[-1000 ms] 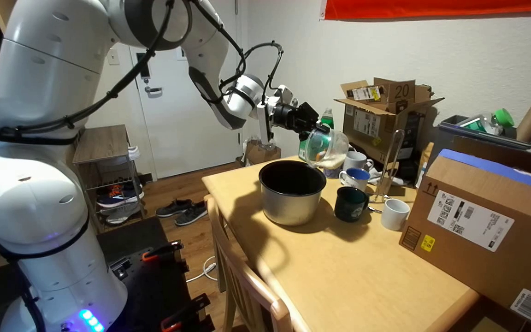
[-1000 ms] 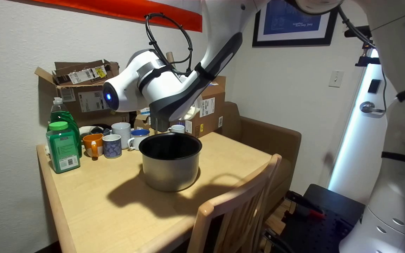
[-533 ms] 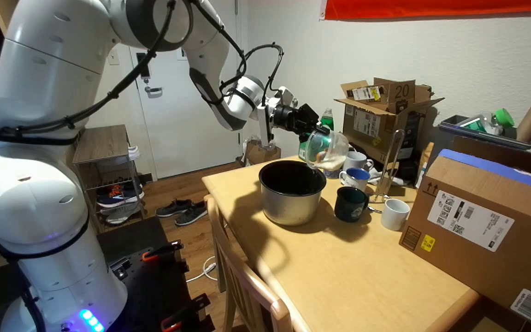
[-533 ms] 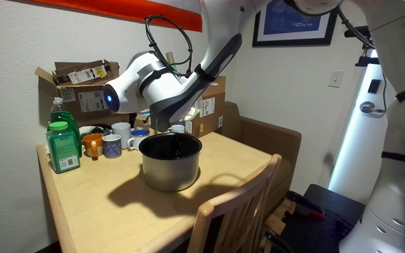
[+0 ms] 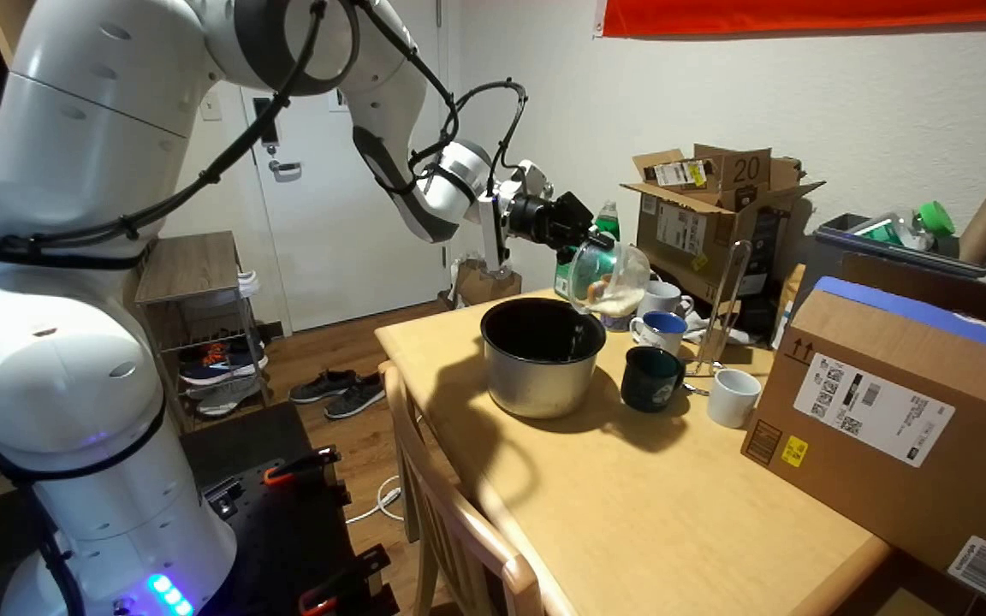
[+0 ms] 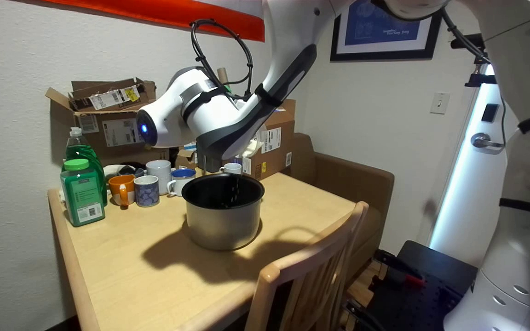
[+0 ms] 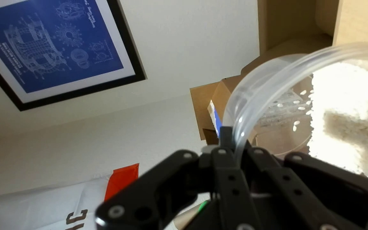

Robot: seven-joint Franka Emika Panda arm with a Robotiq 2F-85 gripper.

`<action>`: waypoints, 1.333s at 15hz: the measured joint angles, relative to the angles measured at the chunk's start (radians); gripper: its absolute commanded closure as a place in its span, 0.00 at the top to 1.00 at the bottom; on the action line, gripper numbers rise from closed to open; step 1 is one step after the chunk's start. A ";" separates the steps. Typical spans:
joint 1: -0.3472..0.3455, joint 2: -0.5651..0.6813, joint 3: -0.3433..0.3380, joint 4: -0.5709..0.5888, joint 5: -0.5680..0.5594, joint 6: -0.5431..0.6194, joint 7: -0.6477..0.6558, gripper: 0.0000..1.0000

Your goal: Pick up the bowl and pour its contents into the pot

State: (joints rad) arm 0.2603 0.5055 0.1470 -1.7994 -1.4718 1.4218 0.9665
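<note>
The bowl (image 5: pixel 608 272) is clear plastic and partly filled with white rice (image 7: pixel 340 92). It hangs tipped beside and above the pot's far rim. My gripper (image 5: pixel 587 239) is shut on the bowl's rim, which runs between the fingers (image 7: pixel 226 139) in the wrist view. The wide silver-grey pot (image 5: pixel 540 385) stands upright on the table, its inside black. A thin line of falling grains (image 6: pixel 234 191) shows inside the pot's mouth. In that exterior view the arm hides the gripper and most of the bowl.
Beside the pot stand a dark mug (image 5: pixel 650 381), a blue-lined mug (image 5: pixel 661 330) and a white mug (image 5: pixel 733 398). Green bottles (image 6: pixel 83 193) and an orange mug (image 6: pixel 122 189) sit nearby. A large cardboard box (image 5: pixel 895 419) and a chair (image 6: pixel 306 266) flank the table (image 5: pixel 673 513).
A thin stream of rice has appeared, falling from the bowl into the pot; one second ago none showed there. The arm and bowl have barely shifted.
</note>
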 measured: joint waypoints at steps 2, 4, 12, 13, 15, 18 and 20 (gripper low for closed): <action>0.000 0.000 0.000 0.003 -0.001 -0.011 0.000 0.03; 0.000 0.000 -0.001 0.006 -0.001 -0.022 0.000 0.03; 0.006 0.002 -0.002 0.016 -0.048 -0.042 -0.004 0.03; 0.009 0.003 -0.002 0.017 -0.054 -0.043 -0.004 0.03; 0.015 0.007 0.000 0.019 -0.063 -0.046 -0.005 0.03; 0.025 0.015 0.001 0.023 -0.075 -0.049 -0.005 0.03; 0.032 0.020 0.001 0.024 -0.079 -0.054 -0.005 0.03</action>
State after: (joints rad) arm 0.2927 0.5259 0.1484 -1.7751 -1.5510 1.3676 0.9616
